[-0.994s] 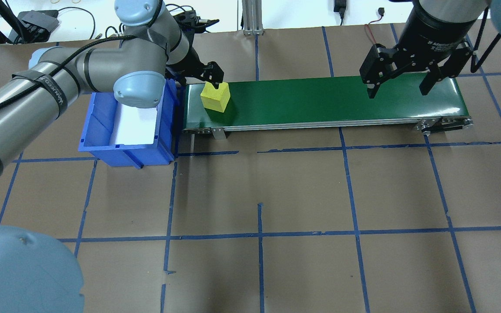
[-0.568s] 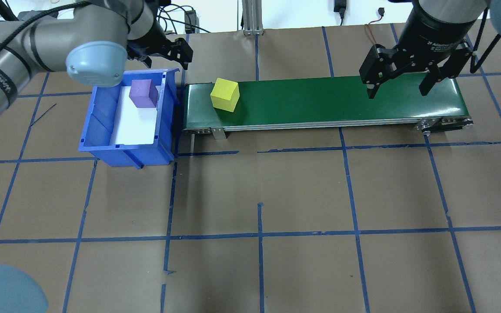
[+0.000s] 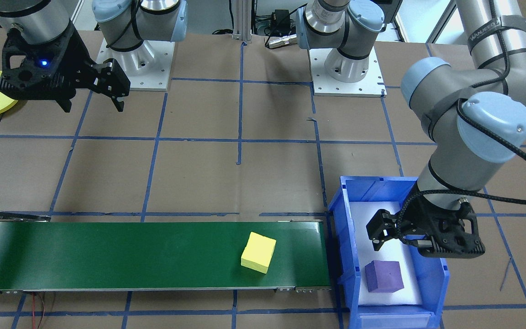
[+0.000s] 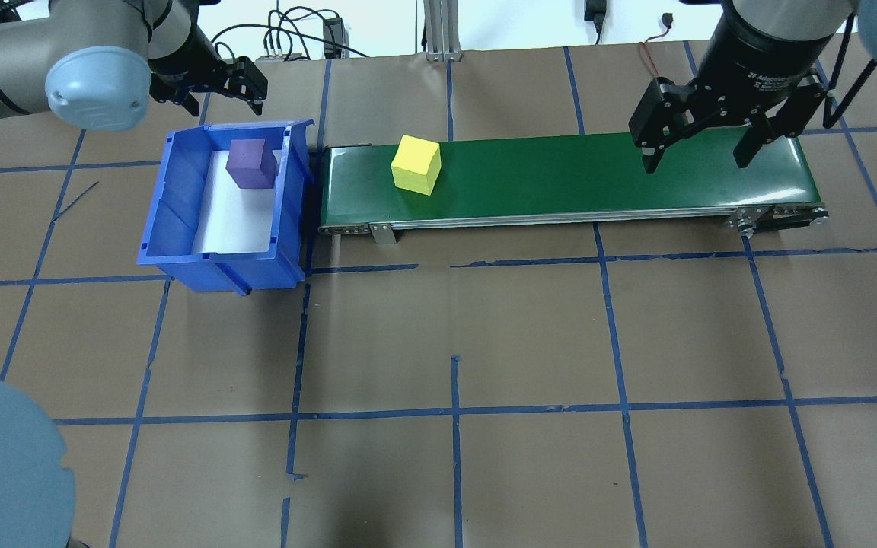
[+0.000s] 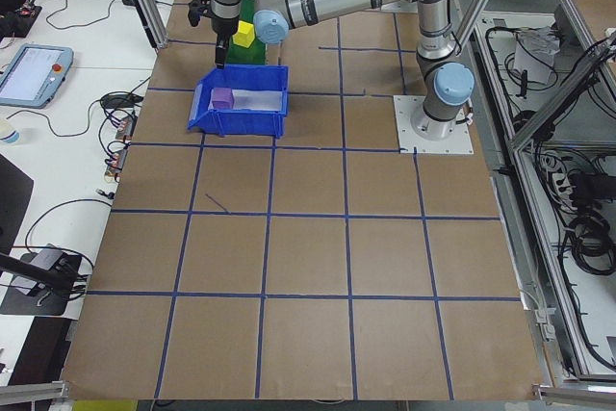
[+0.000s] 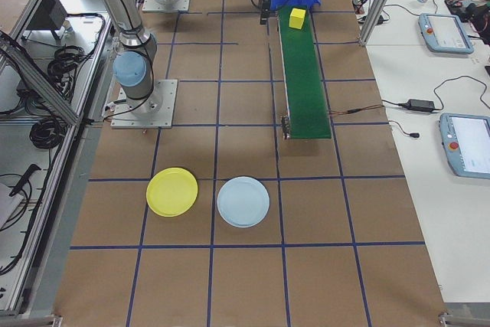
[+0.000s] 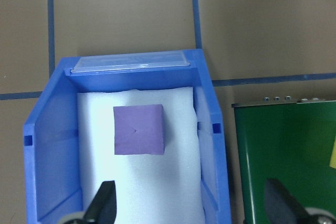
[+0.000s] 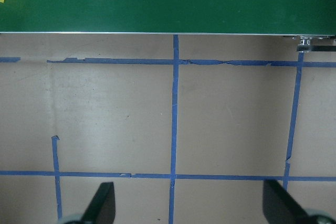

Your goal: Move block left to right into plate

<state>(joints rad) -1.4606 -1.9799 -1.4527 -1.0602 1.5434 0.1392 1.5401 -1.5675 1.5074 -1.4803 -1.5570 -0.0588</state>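
A: As I stand at the operators' side looking in, item one, nearest: a yellow block (image 3: 258,252), a plain foam-like cube, clean faces, resting flat on the green conveyor belt (image 3: 107,256) close to its bin end. Nothing touches it.

B: Item two, beside it?

A: Blue bin (image 3: 343,237), butted against the belt's end, lined with a white foam pad (image 7: 142,182). Contents: one purple block (image 3: 383,276), a cube, lying on the pad toward the end of the bin farthest from the robot's base.

B: And what hangs over the bin?

A: Left gripper (image 3: 400,240), above the pad on the side of the purple block nearer the robot's base, fingers (image 7: 105,200) spread wide, holding nothing, apart from the cube.

B: Farther back?

A: Right gripper (image 4: 701,156), over the brown table on the robot-base side of the belt, fingers (image 4: 650,156) parted, empty, well apart from the yellow block.

B: Any plates?

A: Two, on the brown table (image 6: 245,281) beyond the belt's end opposite the bin: a yellow plate (image 6: 172,191) and a pale blue plate (image 6: 243,201), side by side, near each other, both bare.
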